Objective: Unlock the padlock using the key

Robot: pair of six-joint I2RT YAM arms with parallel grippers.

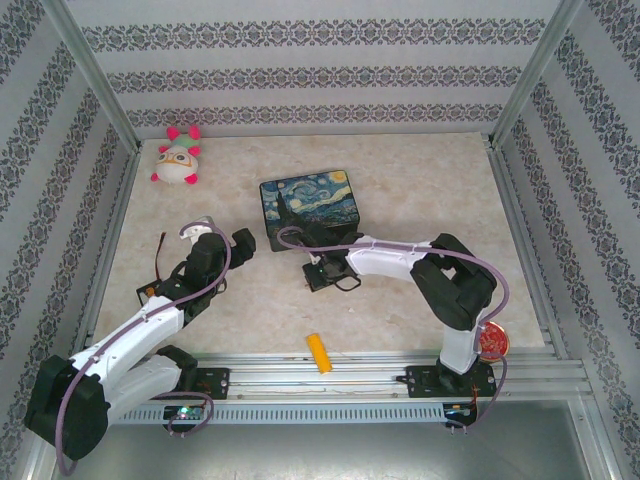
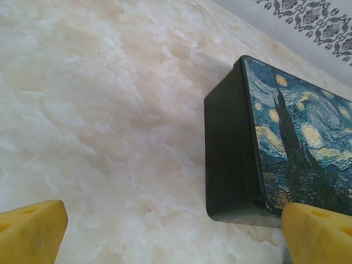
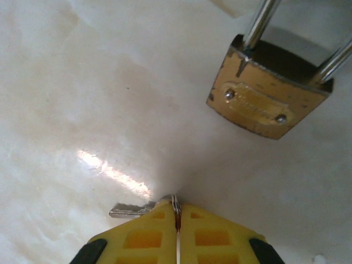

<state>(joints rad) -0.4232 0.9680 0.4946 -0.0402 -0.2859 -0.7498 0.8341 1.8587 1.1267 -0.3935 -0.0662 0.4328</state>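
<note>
Padlock location: flat on the pale marbled table, ahead and to the right of the right gripper, clear of it. Brass body faces up; both legs of the silver shackle enter the body.

Right gripper condition: yellow fingers clamped together on the key. Its thin silvery end projects sideways from the fingertips, close to the table; contact cannot be determined.

Left gripper condition: released, jaws spread wide, grasping nothing, beside the near corner of the painted box.

Top view: the box sits mid-table with the right gripper just in front of it. Yellow-orange block lies near the front edge; plush toy lies in the far left corner
</note>
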